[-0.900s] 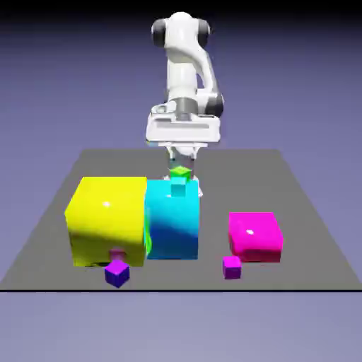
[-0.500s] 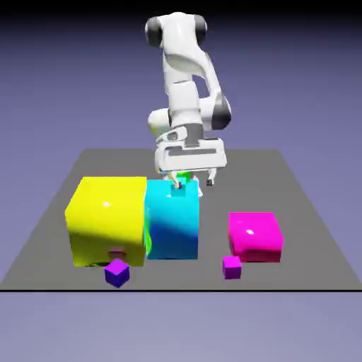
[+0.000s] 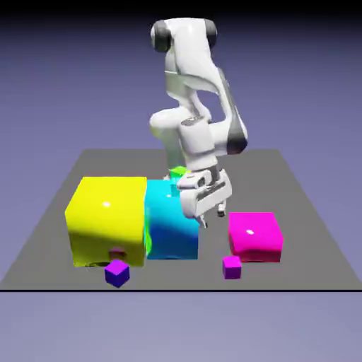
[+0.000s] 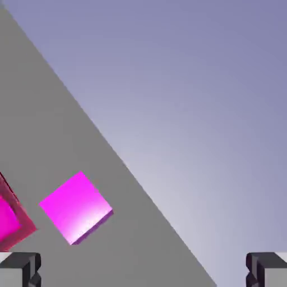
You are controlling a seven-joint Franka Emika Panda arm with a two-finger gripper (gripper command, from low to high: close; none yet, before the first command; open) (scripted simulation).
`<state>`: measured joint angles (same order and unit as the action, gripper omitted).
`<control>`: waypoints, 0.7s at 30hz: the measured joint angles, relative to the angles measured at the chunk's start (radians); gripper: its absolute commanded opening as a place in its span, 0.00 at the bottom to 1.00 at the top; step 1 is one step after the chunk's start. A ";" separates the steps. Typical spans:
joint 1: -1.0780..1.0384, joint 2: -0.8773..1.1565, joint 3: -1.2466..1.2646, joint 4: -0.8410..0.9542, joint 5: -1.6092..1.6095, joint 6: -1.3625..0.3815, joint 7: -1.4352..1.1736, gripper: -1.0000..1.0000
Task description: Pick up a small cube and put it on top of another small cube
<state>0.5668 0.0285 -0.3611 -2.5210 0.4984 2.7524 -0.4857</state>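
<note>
The white two-finger gripper (image 3: 212, 215) hangs wide and empty, tilted; descending so, it probably clips the big magenta block (image 3: 255, 236) beside the tiny magenta cube (image 4: 76, 207).

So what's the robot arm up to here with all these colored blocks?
The white arm is leaning down toward the exterior view's right, its pincer open and empty, hanging in front of the big cyan block. It seems headed for the small magenta cube, which sits on the table just in front of the big magenta block. The hand view shows that cube ahead, off to the left of the fingertips, not between them. Nothing is picked up or stacked by it yet.
</note>
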 measured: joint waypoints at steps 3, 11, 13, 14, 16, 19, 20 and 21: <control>0.058 0.064 -0.038 0.031 0.053 -0.030 -0.130 0.50; 0.213 0.233 -0.141 0.113 0.194 -0.111 -0.478 0.50; 0.253 0.276 -0.166 0.133 0.230 -0.131 -0.565 0.50; 0.272 0.297 -0.179 0.143 0.247 -0.141 -0.609 0.50; 0.311 0.339 -0.205 0.164 0.283 -0.161 -0.696 0.50; 0.298 0.381 -0.179 0.182 0.329 -0.149 -0.737 0.50; 0.279 0.418 -0.150 0.197 0.370 -0.134 -0.767 0.50; 0.260 0.454 -0.121 0.212 0.412 -0.119 -0.797 0.50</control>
<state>0.8266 0.4823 -0.4820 -2.3092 0.9101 2.6331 -1.2831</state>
